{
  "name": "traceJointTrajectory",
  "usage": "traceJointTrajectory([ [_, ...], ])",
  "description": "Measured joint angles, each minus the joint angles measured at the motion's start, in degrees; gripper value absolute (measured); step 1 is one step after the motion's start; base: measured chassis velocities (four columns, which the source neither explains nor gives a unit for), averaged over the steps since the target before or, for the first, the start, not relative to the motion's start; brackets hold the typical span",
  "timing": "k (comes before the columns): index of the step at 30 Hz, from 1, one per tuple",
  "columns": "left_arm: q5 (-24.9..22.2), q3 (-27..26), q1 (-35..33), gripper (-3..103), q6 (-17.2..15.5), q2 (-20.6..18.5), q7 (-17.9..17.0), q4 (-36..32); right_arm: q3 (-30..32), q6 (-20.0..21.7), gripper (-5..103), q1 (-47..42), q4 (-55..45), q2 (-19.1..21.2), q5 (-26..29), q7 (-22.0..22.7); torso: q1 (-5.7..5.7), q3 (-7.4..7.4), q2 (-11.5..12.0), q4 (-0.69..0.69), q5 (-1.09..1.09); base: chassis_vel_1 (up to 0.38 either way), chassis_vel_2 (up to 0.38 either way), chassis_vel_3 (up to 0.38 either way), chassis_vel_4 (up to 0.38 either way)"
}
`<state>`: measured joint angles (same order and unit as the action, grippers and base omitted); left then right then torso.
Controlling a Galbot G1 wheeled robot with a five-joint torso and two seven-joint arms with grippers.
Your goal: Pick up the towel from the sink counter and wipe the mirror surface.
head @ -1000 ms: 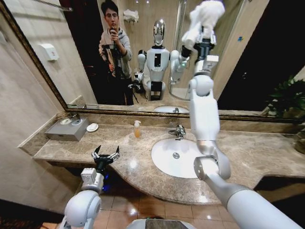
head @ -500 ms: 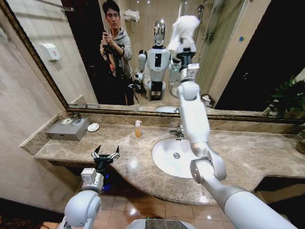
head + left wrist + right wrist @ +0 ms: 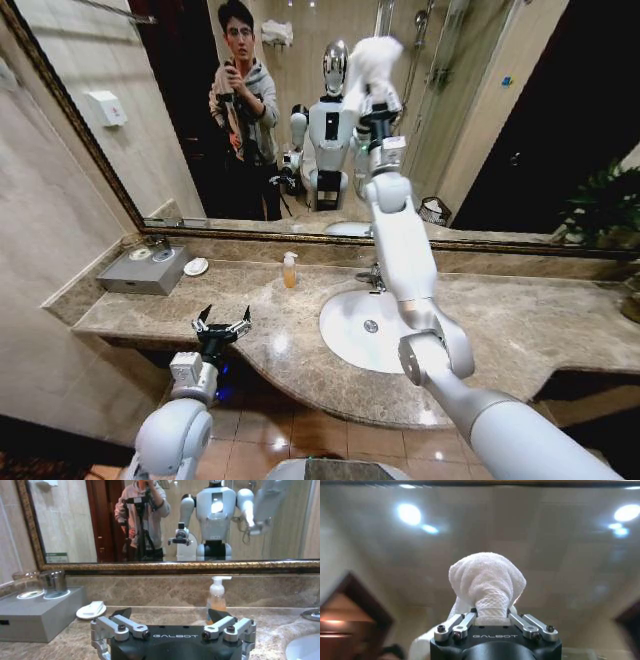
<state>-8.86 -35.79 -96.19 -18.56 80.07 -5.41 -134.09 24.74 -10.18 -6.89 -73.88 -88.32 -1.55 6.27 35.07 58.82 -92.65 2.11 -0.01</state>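
My right arm reaches up over the basin, and its gripper (image 3: 373,100) is shut on the white towel (image 3: 371,62), bunched into a ball against the upper part of the mirror (image 3: 170,110). In the right wrist view the towel (image 3: 487,581) bulges out between the shut fingers of my right gripper (image 3: 491,619), close to the glass. My left gripper (image 3: 223,325) stands open and holds nothing, low over the front left edge of the sink counter (image 3: 290,345); the left wrist view shows my left gripper (image 3: 170,618) facing the mirror (image 3: 65,521) and its dark frame.
A soap bottle (image 3: 288,270) stands by the backsplash, left of the faucet (image 3: 374,277) and white basin (image 3: 352,330). A grey tray box (image 3: 140,270) with cups and a small white dish (image 3: 195,267) sit at the counter's left end. A plant (image 3: 605,210) is at right.
My right arm has swept the towel leftward across the mirror, from above the basin's right toward the middle. The left arm has stayed still.
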Motion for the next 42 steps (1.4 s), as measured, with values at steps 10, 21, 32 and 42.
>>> traceJointTrajectory([
  [10,0.00,0.01,0.01,100,0.00,0.00,0.00,0.00,5.50,-1.10,18,-0.61,1.77,7.28,6.49,0.47,0.01,0.00,0.00,-0.09,0.04,0.000,0.000,0.000,0.000],
  [21,0.00,0.00,0.00,100,0.00,0.00,0.00,0.00,-4.45,-2.39,18,0.19,0.58,-4.07,-4.43,-1.81,0.00,0.00,0.00,-0.05,-0.03,0.000,0.000,0.000,0.000],
  [32,0.00,0.01,0.01,100,0.00,0.00,0.00,0.00,-6.08,-2.13,18,-1.36,0.52,-3.96,-5.11,-2.77,0.01,0.00,0.00,-0.06,0.01,0.000,0.000,0.000,0.000],
  [42,0.00,0.00,0.01,100,0.00,0.00,-0.01,0.00,1.30,-2.65,18,-1.51,-1.18,4.09,5.87,-2.02,0.01,0.00,0.00,-0.10,0.06,0.000,0.000,0.000,0.000],
])
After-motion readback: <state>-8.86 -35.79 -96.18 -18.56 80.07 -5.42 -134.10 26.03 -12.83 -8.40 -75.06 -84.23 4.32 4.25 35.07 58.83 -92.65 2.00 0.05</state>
